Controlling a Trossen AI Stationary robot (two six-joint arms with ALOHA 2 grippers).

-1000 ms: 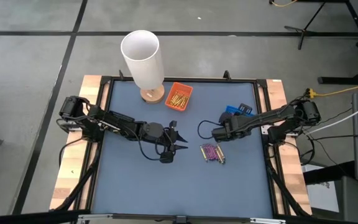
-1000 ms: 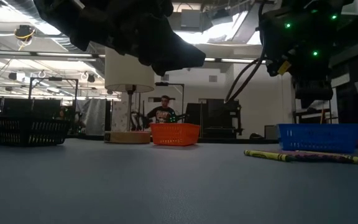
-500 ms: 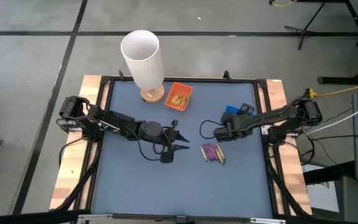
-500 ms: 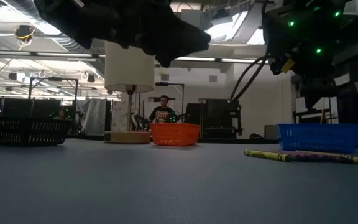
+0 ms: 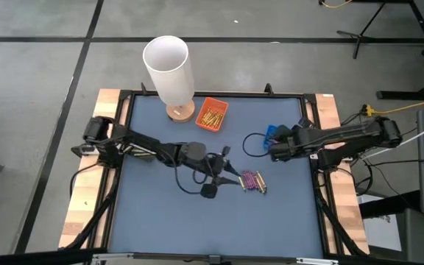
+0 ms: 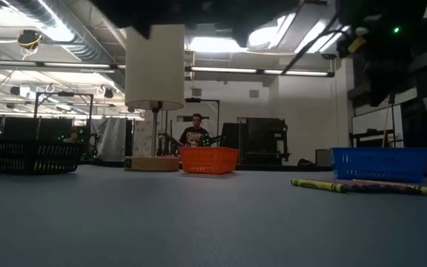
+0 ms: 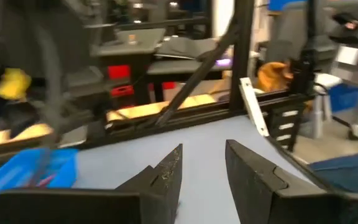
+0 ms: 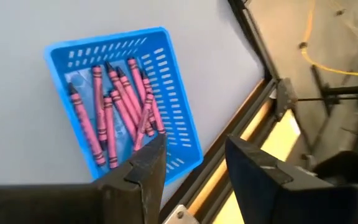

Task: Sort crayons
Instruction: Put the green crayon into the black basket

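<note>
A small heap of purple and yellow crayons [image 5: 252, 180] lies loose on the blue-grey table, right of the middle; in the low view these crayons [image 6: 362, 186] lie flat in front of the blue tray [image 6: 380, 163]. The blue tray [image 8: 129, 106] holds several purple-pink crayons [image 8: 120, 112]. The orange tray [image 5: 212, 114] at the far side holds yellow crayons. My left gripper [image 5: 230, 166] hovers open just left of the loose heap, nothing between its fingers [image 7: 166, 177]. My right gripper [image 8: 194, 168] hangs open above the blue tray's near side, empty.
A lamp with a tall white shade [image 5: 168, 66] stands on a wooden base at the far left, beside the orange tray. A dark basket [image 6: 28, 156] shows at the low view's left. The table has a black frame [image 5: 311, 118]. A person sits in the room beyond [image 6: 195, 135].
My left gripper has risen and reached toward the table's right, up to the loose crayon heap. My right gripper has risen and drawn back toward the right edge, away from the heap. The crayons and trays have stayed where they were.
</note>
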